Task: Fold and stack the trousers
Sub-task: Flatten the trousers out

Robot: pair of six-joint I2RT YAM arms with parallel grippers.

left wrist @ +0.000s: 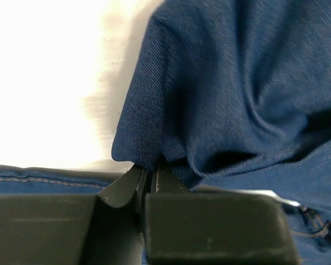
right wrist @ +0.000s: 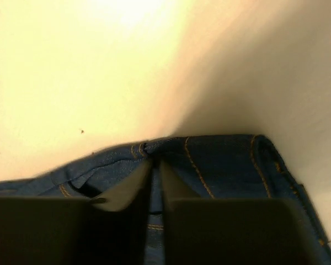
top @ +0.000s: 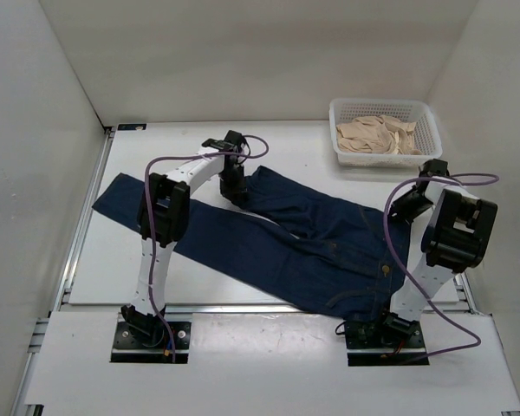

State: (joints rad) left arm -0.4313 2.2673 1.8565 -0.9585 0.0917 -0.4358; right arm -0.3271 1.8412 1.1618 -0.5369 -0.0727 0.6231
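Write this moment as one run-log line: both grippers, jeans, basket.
left gripper: shut on jeans fold | right gripper: shut on jeans edge | jeans: spread out, not yet folded | basket: holds beige cloth

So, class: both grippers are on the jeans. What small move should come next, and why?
Probably open the left gripper and keep the right one shut: the left gripper is pinched on a leg fold of the trousers, the right gripper on the waistband, and most cloth lies flat.

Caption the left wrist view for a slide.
Left gripper shut on a bunched fold of the dark blue trousers, pale table beyond.
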